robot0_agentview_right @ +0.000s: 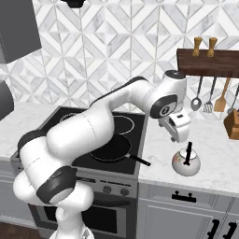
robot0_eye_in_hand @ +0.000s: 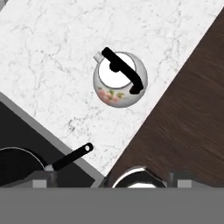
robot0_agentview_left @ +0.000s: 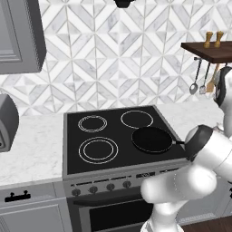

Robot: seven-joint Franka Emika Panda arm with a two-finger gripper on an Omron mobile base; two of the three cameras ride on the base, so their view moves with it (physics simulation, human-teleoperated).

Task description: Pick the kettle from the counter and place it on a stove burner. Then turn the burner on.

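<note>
One kettle (robot0_agentview_right: 186, 161) below open pincer (robot0_agentview_right: 179, 137)

Base views flank cooktop (robot0_agentview_left: 113, 136); hand view overhead kettle (robot0_eye_in_hand: 120, 81).

kettle (robot0_eye_in_hand: 119, 89): smooth white glazed body, ceramic in look, with faint pink flower print; matt black handle and lid knob.
table (robot0_eye_in_hand: 52, 65): white marble-look top with thin grey veins, smooth, low sheen.
cooktop (robot0_agentview_left: 74, 136): black glass, flat and glossy, white rings drawn on it.
frying pan (robot0_agentview_left: 152, 139): black, matt inside, at 3 o'clock on the cooktop in the left base view.
wall tiles (robot0_agentview_left: 113, 59): grey-white marble-look pattern, smooth.
shelf (robot0_agentview_right: 207, 63): dark brown wood, visible grain.
floor (robot0_eye_in_hand: 188, 127): dark wood boards, matt.
hanging utensils (robot0_agentview_right: 196, 101): shiny metal and wood.
</note>
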